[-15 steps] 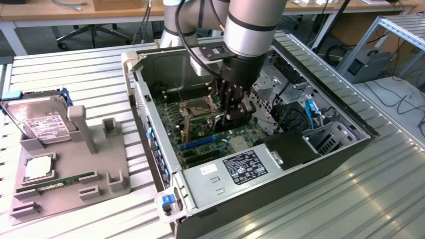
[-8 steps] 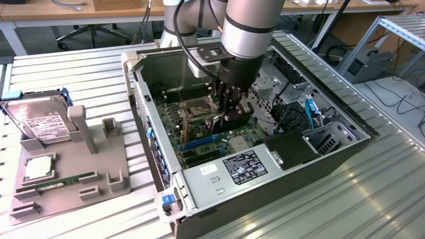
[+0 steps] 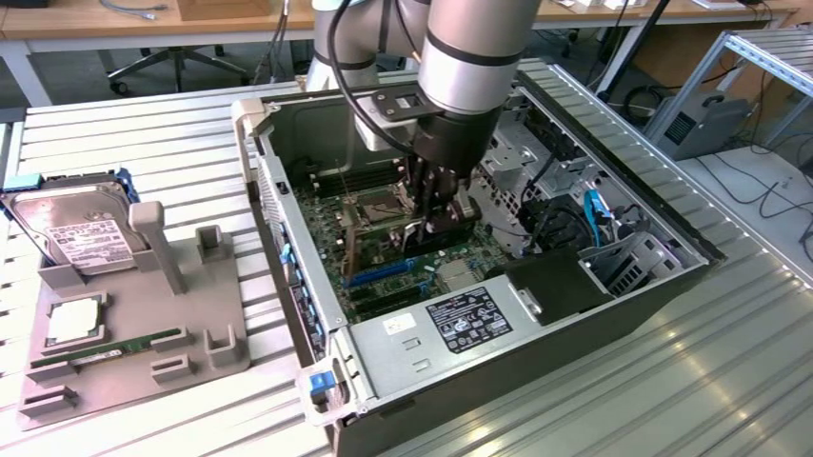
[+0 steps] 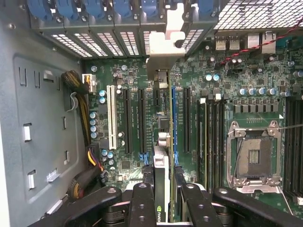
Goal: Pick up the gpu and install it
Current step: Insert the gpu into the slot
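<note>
Gripper [image 3: 436, 221] down inside the open computer case [image 3: 661, 286], fingers [image 4: 142, 203] clamped on the gpu [image 4: 161, 165]. Card held edge-on, standing upright over the motherboard [image 4: 227, 71], its silver end bracket [image 4: 163, 56] up against the rear slot openings with blue clips [image 4: 118, 9]. Card's lower edge sits between the black expansion slots [image 4: 141, 118] and the blue slot [image 4: 173, 118]; cannot tell if it is seated. White slot [image 4: 111, 116] well to one side. Empty CPU socket [image 4: 253, 158] beyond the memory slots. On the exterior view's left, a grey holder [image 3: 190, 286] on the table carries a hard drive [image 3: 76, 238] and a memory stick [image 3: 109, 350].
</note>
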You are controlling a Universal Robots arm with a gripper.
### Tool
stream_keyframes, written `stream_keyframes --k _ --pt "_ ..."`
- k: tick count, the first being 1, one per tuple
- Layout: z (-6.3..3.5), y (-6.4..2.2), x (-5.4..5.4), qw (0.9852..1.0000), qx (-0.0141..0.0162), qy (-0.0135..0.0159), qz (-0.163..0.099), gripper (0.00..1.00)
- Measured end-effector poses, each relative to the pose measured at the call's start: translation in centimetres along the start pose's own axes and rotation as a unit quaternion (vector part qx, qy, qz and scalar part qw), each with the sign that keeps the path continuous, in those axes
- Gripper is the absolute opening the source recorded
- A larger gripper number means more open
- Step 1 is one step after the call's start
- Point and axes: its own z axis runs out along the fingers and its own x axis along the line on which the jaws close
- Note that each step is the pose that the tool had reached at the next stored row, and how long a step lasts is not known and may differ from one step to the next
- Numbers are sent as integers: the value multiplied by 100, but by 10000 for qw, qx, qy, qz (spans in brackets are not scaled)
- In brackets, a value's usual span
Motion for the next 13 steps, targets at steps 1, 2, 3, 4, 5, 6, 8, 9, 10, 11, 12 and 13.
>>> stream_keyframes --k 1,2,3,4,5,6,8,9,10,11,12,13 --pt "1 4 0 10000 0 -1 0 27" --pt "3 7 0 10000 0 -2 0 27" --pt "4 8 1 10000 0 -2 0 27" --pt "5 13 1 10000 0 -3 0 27" --pt "7 17 1 10000 0 -3 0 27" --pt "8 23 1 10000 0 -3 0 27" --pt "11 35 1 10000 0 -3 0 27" --pt "12 37 1 10000 0 -3 -1 27" --pt "14 41 1 10000 0 -4 0 27" --pt "15 45 1 10000 0 -7 0 27" --pt "16 49 1 10000 0 -9 0 27" --pt "17 54 1 10000 0 -10 0 27"
